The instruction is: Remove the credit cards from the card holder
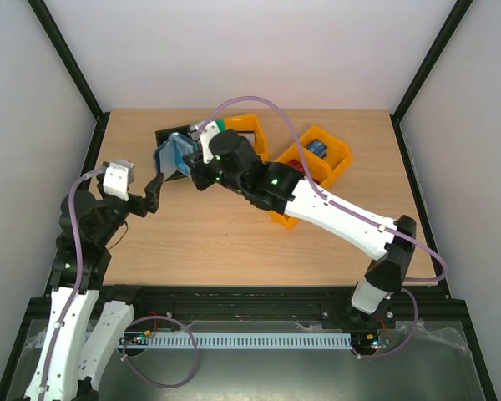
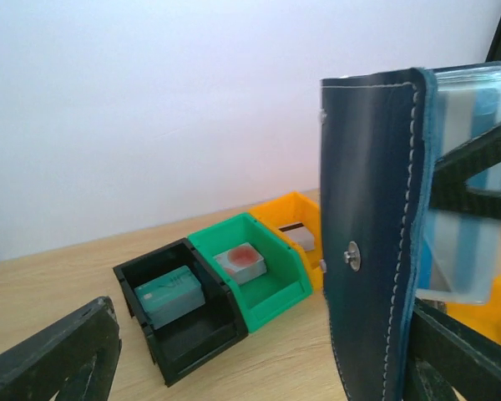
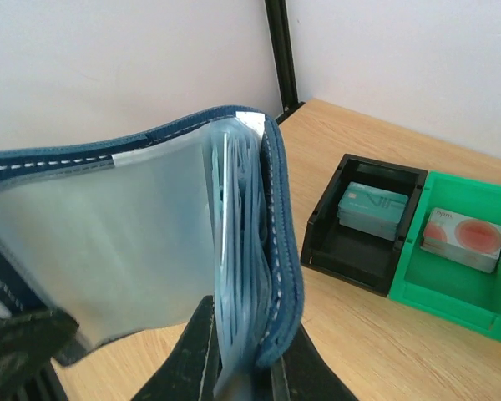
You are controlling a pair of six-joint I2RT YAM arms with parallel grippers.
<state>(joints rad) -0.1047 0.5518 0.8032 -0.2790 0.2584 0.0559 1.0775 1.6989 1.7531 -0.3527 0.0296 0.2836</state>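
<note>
Right pincer (image 3: pixel 244 372) of mine: jaws together on the side edge of the dark navy stitched leather card holder (image 3: pixel 284 242). It hangs opened and upright above the far left of the light wooden table (image 1: pixel 234 242), pale translucent sleeves fanned inside. Left pincer (image 1: pixel 150 194): jaws wide apart, gripping nothing. The holder's navy outer face stands between my fingers, close to the right one; whether they touch I cannot tell. Beyond, in a row on the table: black plastic bin (image 2: pixel 204 347) holding a stack of teal credit cards (image 2: pixel 169 294); green plastic bin (image 2: pixel 275 288) holding a stack of grey cards with a red patch (image 2: pixel 240 261); orange plastic bin (image 2: pixel 292 205) holding a further stack of cards, colour unclear.
</note>
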